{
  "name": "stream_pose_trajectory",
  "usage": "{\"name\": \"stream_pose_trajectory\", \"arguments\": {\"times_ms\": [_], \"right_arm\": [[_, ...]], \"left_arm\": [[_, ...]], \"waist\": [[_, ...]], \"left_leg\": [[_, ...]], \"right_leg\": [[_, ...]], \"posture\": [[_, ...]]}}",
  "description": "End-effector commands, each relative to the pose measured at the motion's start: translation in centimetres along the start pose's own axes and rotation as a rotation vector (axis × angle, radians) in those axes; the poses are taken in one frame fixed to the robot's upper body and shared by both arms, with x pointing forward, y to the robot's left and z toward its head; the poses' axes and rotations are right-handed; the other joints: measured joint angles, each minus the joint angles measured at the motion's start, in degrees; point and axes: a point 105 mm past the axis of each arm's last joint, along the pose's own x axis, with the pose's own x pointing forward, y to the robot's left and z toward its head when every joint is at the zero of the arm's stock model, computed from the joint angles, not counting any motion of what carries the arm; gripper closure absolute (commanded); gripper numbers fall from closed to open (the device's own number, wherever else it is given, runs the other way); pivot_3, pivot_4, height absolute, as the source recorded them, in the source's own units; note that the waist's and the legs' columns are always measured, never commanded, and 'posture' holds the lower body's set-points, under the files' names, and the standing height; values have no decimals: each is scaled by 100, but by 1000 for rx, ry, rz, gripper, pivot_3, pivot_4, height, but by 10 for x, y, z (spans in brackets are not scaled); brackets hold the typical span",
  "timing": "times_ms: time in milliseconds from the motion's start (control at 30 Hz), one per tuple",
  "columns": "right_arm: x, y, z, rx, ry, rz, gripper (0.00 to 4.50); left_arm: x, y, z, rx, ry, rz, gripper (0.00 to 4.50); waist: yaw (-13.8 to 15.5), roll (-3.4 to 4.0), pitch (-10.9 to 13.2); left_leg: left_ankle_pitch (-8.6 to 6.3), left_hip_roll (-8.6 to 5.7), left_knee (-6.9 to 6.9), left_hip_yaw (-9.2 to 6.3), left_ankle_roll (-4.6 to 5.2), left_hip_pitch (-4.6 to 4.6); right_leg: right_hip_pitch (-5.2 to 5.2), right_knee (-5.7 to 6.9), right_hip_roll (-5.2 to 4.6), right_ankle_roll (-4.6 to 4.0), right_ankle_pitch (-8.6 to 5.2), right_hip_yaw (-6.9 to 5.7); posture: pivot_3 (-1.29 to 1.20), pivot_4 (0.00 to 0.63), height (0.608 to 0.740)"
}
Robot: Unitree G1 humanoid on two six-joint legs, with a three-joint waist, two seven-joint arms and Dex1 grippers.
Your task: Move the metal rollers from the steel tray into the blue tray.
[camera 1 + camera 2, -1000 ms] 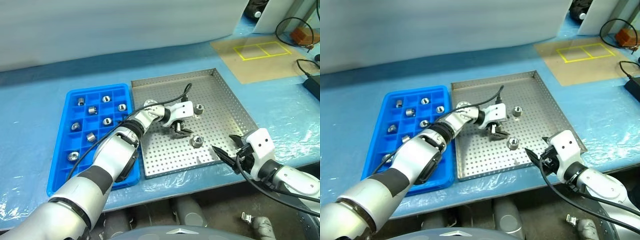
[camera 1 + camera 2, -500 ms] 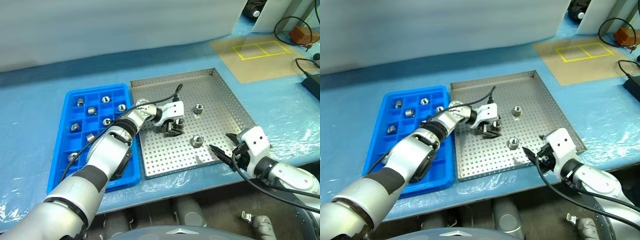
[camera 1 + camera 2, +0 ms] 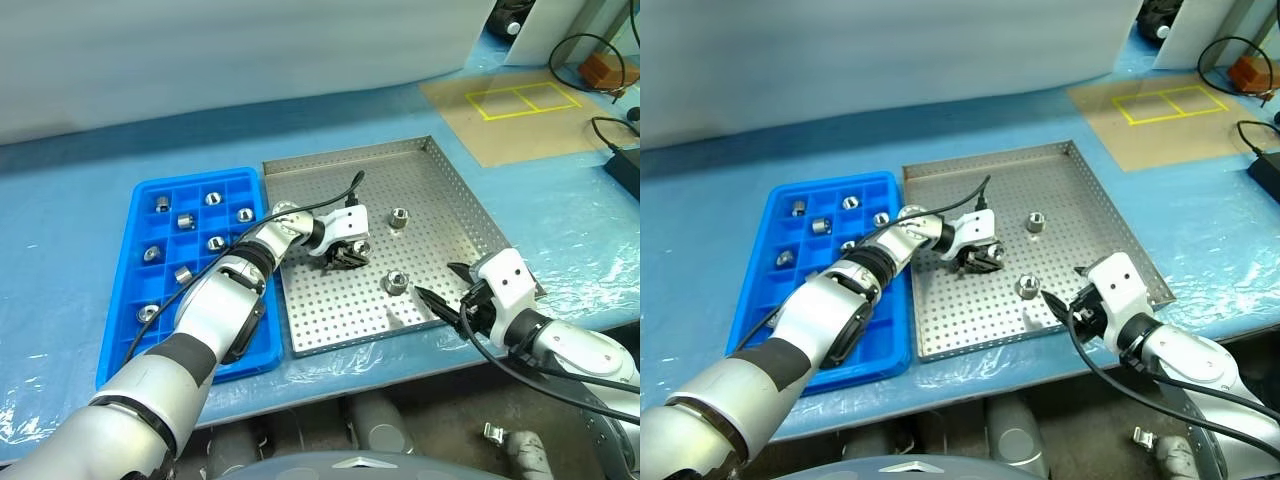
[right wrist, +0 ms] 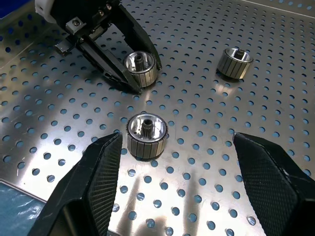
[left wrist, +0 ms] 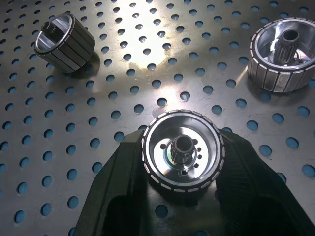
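The right tool (image 3: 440,297) stands with its fingers spread wide and empty at the steel tray's (image 3: 450,190) near rim, about 5 o'clock on the tray, with one roller (image 3: 394,282) just beyond it on the perforated floor. Toward the tray's centre, the left tool (image 3: 352,253) has its two fingers set against either side of a second roller (image 5: 182,150) resting on the floor. A third roller (image 3: 399,216) lies farther out at about 1 o'clock from it. At 9 o'clock on the blue surface (image 3: 70,200), touching the steel tray's side, the blue tray (image 3: 236,178) carries eight rollers in separate compartments.

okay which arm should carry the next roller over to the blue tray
Left, probably. The left gripper has its fingers around a roller on the steel tray, and the blue tray lies on that side. The right gripper is open, holding nothing.
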Motion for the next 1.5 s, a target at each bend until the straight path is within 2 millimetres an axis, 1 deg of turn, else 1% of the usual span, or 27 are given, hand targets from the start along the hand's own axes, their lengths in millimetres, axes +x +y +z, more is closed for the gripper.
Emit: {"name": "stream_pose_trajectory", "arguments": {"times_ms": [33,133,200,300,400,467,533,600,700,733,767,833,867,1000,1033,1100,1133,1200,1333,1400,1500], "right_arm": [[1,-2,7,-27,-31,-4,818],[5,0,8,-30,-37,15,818],[7,1,10,-32,-44,26,818],[13,3,12,-37,-52,55,818],[22,8,15,-45,-64,105,818],[29,9,19,-56,-79,144,818],[42,9,30,-76,-114,195,818],[52,7,40,-99,-144,232,818],[69,8,58,-129,-192,307,818],[75,11,63,-142,-203,343,818],[80,13,67,-157,-210,374,818],[91,16,71,-188,-213,432,818],[97,18,73,-205,-211,462,818],[116,24,74,-263,-197,538,818],[123,31,78,-277,-209,580,818],[131,42,85,-291,-233,638,818],[134,47,88,-295,-244,661,818],[138,53,91,-298,-258,695,818],[141,60,88,-307,-259,732,818],[142,61,87,-312,-257,738,818],[143,61,88,-313,-259,743,818]], "left_arm": [[-2,9,14,0,-58,44,2778],[-7,17,26,-11,-125,77,2778],[-14,24,38,-14,-189,97,2778],[-32,32,50,11,-257,88,2778],[-53,37,58,38,-322,68,2778],[-68,38,58,49,-350,55,2778],[-89,35,46,64,-341,53,2778],[-106,26,33,79,-314,37,2778],[-133,10,15,86,-260,50,2778],[-143,6,11,80,-242,77,2778],[-152,3,8,76,-227,101,2778],[-169,-2,4,70,-188,155,2778],[-177,-5,1,73,-161,177,2778],[-198,-20,-2,44,-109,219,2778],[-210,-31,-8,19,-83,235,2778],[-222,-46,-16,-14,-38,246,2778],[-227,-55,-20,-38,-14,245,2778],[-230,-68,-23,-66,9,240,2778],[-227,-93,-28,-102,43,201,2778],[-226,-100,-31,-112,60,201,2778],[-225,-103,-36,-121,82,213,2778]], "waist": [[0,0,0],[4,0,0],[10,0,1],[26,-2,2],[28,-2,2],[61,-2,3],[69,-2,3],[110,-2,4],[276,1,5],[367,2,7],[476,4,8],[795,6,10],[931,5,11],[1480,8,13],[1584,10,14],[1692,9,14],[1744,7,15],[1847,7,15],[2053,6,15],[2091,5,15],[2099,4,16]], "left_leg": [[0,0,0,0,0,0],[0,0,0,0,0,-1],[0,-1,-1,0,0,-2],[0,0,-1,0,0,-4],[0,1,-1,-1,1,-4],[0,2,-3,-1,1,-4],[1,4,-4,-3,0,-3],[2,3,-4,-3,1,5],[4,11,-9,-11,0,10],[5,15,-17,-12,-3,13],[10,15,-17,-20,-9,6],[20,34,-20,-21,-25,-7],[22,38,-20,-20,-28,-8],[26,44,-22,-6,-39,0],[25,44,-23,2,-40,4],[25,46,-29,14,-51,7],[22,46,-32,17,-63,8],[27,51,-44,18,-80,6],[49,64,-67,18,-117,16],[60,64,-77,18,-135,24],[74,65,-101,19,-160,37]], "right_leg": [[0,0,0,0,0,0],[-1,0,0,0,0,0],[-2,0,0,0,0,-1],[-3,0,1,0,0,-1],[-4,1,0,0,0,0],[-7,6,1,0,0,0],[-10,10,1,-1,0,-1],[-11,20,2,-2,1,7],[-10,32,8,-5,1,1],[-15,32,11,-6,1,2],[-22,40,14,-7,1,0],[-34,51,19,-12,-2,-17],[-37,54,19,-14,-3,-17],[-45,87,17,-46,-22,-19],[-46,92,16,-52,-26,-17],[-51,99,14,-57,-29,-15],[-57,104,14,-60,-31,-15],[-70,114,18,-59,-32,-14],[-67,119,22,-59,-34,-24],[-66,117,22,-58,-34,-19],[-66,119,23,-58,-34,-19]], "posture": [[-675,150,740],[-662,150,740],[-648,150,740],[-613,150,740],[-551,150,740],[-475,150,740],[-399,150,740],[-353,150,740],[-209,150,740],[-209,150,740],[-163,150,740],[-72,150,740],[-72,150,740],[30,150,740],[75,150,740],[120,150,740],[132,150,740],[162,150,740],[202,150,740],[205,150,740],[210,150,740]]}}
